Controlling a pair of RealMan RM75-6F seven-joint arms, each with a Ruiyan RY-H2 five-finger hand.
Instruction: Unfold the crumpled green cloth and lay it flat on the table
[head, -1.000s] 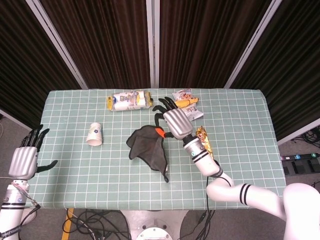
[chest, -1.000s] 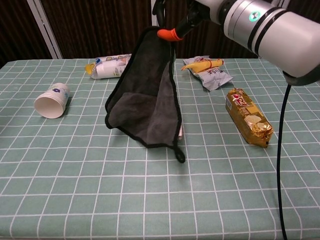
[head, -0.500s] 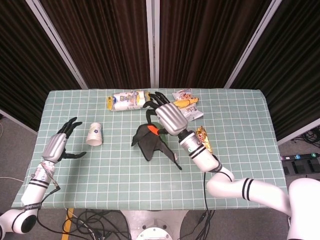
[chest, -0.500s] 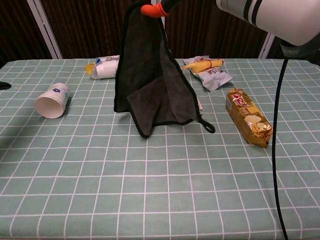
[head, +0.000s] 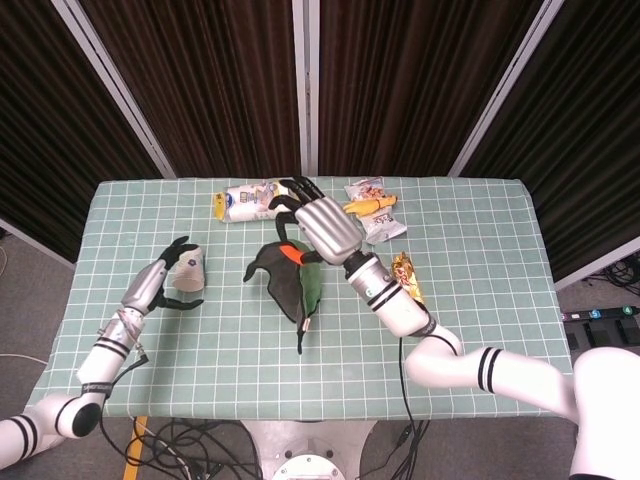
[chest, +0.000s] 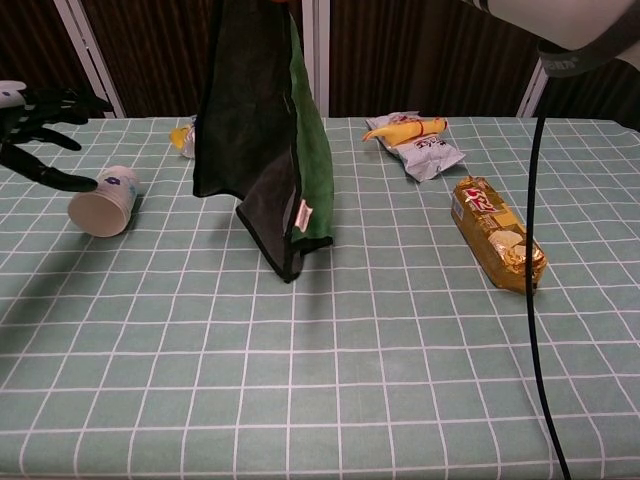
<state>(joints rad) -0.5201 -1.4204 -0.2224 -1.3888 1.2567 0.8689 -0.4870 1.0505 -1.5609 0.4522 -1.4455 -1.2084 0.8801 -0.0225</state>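
Note:
The cloth (chest: 258, 120) hangs clear of the table from above the chest view's top edge, dark grey on one face and green (chest: 314, 170) on the other, with a white tag near its lower edge. In the head view my right hand (head: 322, 226) grips the cloth's (head: 290, 278) top with its orange-tipped thumb, high over the table's middle. My left hand (head: 163, 287) hovers with fingers spread and empty just left of a fallen paper cup (head: 188, 268). The chest view shows that left hand (chest: 38, 118) above the cup (chest: 103, 202), apart from it.
A gold snack pack (chest: 497, 234) lies on the right of the green checked table (chest: 330, 400). Snack bags with a yellow item (chest: 415, 138) sit at the back, and a white and yellow packet (head: 250, 200) lies behind the cloth. A black cable (chest: 534, 260) hangs at right.
My right hand has raised the cloth higher and carried it left, and the green face now shows. My left hand has come in from the table's left edge to the cup.

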